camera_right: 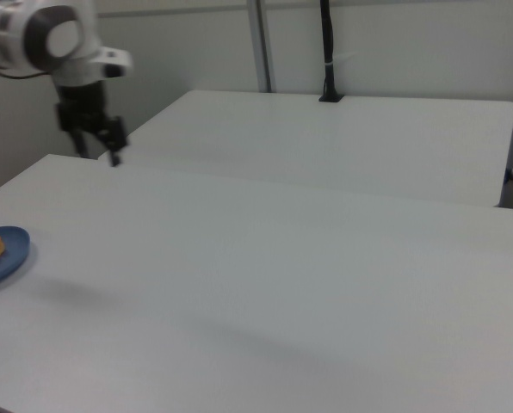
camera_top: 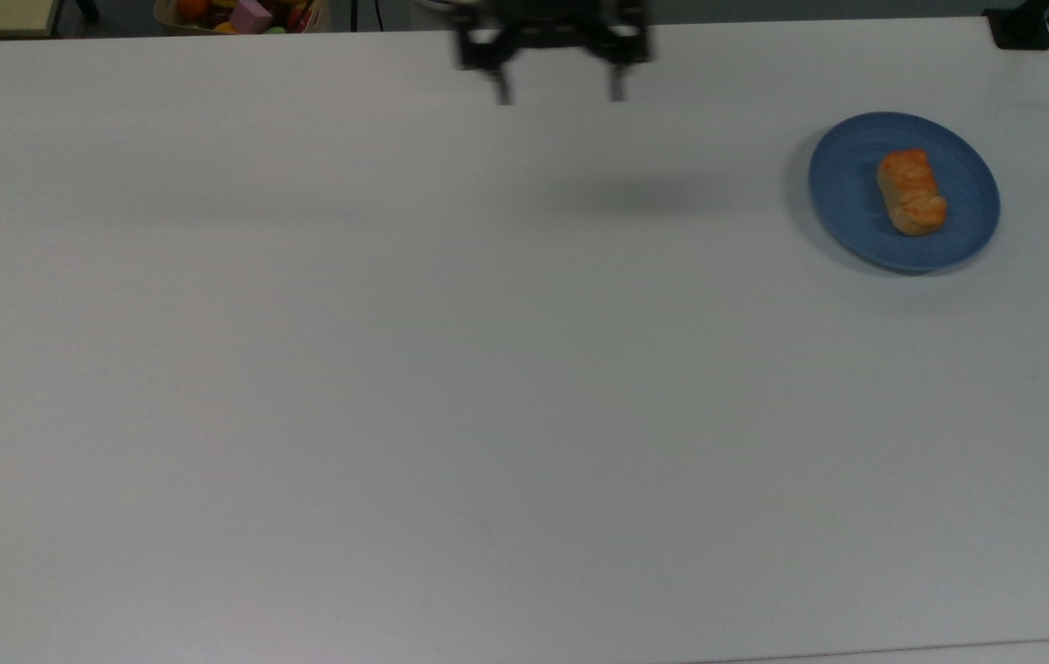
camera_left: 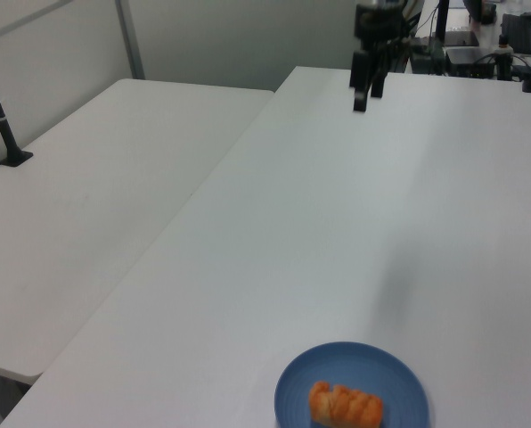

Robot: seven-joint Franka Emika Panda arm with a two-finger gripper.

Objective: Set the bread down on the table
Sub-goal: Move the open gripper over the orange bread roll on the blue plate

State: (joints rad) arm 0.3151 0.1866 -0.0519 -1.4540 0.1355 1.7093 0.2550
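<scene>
Fingers [camera_top: 506, 90] spread wide and empty, gripper [camera_top: 558, 92] hung at twelve o'clock.
Largest first: the table [camera_top: 450, 387] is bare, the blue plate [camera_top: 847, 207] sits near two o'clock, the bread [camera_top: 911, 193] lies on it, well apart from the gripper. A skewed pinch across the lumpy crust could roll it off.

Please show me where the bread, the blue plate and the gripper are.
bread [camera_top: 911, 192], top view, middle of its crust.
blue plate [camera_top: 842, 184], top view, bare part beside the bread.
gripper [camera_top: 559, 90], top view, midway between its fingertips.
</scene>
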